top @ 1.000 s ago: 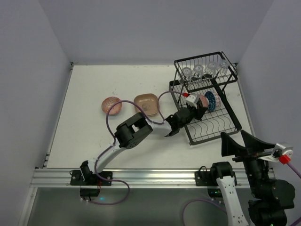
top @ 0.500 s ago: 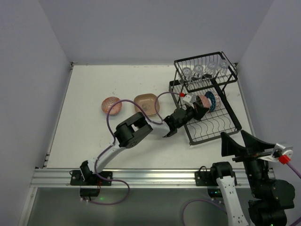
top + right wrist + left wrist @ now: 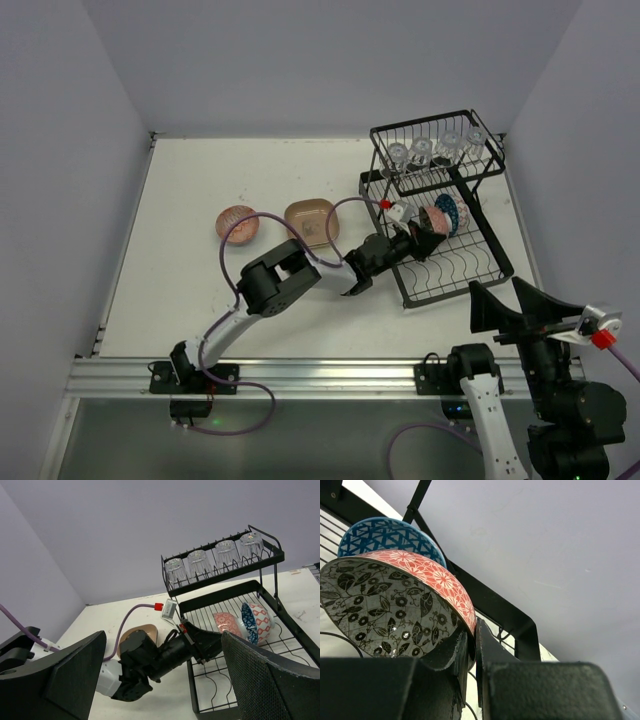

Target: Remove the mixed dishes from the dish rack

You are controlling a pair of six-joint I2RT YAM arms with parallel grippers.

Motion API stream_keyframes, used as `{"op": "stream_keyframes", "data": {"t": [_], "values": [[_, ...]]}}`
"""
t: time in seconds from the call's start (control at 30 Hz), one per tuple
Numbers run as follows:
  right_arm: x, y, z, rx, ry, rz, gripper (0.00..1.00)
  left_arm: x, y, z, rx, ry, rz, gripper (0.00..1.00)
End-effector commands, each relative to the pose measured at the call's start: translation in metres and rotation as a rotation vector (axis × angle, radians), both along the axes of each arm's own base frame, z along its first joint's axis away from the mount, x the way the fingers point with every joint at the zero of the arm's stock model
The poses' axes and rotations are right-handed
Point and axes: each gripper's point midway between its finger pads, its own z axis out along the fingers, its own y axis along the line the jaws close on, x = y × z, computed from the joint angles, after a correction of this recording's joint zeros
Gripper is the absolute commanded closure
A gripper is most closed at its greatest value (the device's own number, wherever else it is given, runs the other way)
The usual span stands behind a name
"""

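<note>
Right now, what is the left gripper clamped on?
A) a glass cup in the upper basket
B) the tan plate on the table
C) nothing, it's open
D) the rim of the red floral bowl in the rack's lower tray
D: in the left wrist view the left gripper is pinched shut on the rim of the red floral bowl, with the blue bowl standing just behind it.

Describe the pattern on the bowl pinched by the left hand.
The bowl: red floral outside, black-and-white leaf print inside; left wrist view shows it best.
</note>
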Motion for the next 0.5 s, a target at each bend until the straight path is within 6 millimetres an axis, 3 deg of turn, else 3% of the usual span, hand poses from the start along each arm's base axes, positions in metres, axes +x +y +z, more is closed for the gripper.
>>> {"op": "stream_keyframes", "data": {"t": [0.0, 0.13, 0.2, 0.23, 0.3, 0.33, 0.37, 0.4, 0.43, 0.47], "values": [[-0.001, 0.001, 0.001, -0.021, -0.017, 0.007, 0.01, -0.025, 0.009, 0.114, -0.201, -0.194, -0.023, 1.0], [-0.001, 0.0, 0.002, -0.023, -0.017, 0.002, 0.01, -0.044, 0.013, 0.131, -0.204, -0.23, -0.038, 1.0], [-0.001, -0.001, 0.001, -0.024, -0.013, -0.001, 0.01, -0.053, 0.015, 0.126, -0.177, -0.223, -0.028, 1.0], [-0.002, -0.002, 0.003, -0.024, -0.019, -0.008, 0.01, -0.058, 0.019, 0.139, -0.185, -0.229, -0.023, 1.0], [-0.003, -0.004, 0.003, -0.025, -0.018, -0.014, 0.01, -0.066, 0.022, 0.129, -0.124, -0.205, -0.014, 1.0], [-0.003, -0.004, 0.003, -0.026, -0.021, -0.018, 0.01, -0.071, 0.028, 0.145, -0.13, -0.212, -0.01, 1.0], [-0.003, -0.006, 0.003, -0.025, -0.018, -0.029, 0.01, -0.077, 0.029, 0.129, -0.059, -0.181, -0.011, 1.0], [-0.003, -0.008, 0.004, -0.026, -0.021, -0.035, 0.01, -0.081, 0.031, 0.128, -0.025, -0.165, -0.009, 1.0], [-0.004, -0.009, 0.005, -0.031, -0.023, -0.038, 0.01, -0.087, 0.038, 0.144, -0.019, -0.161, -0.004, 1.0], [-0.004, -0.011, 0.005, -0.029, -0.022, -0.053, 0.01, -0.09, 0.04, 0.121, 0.091, -0.103, 0.01, 1.0]]}}
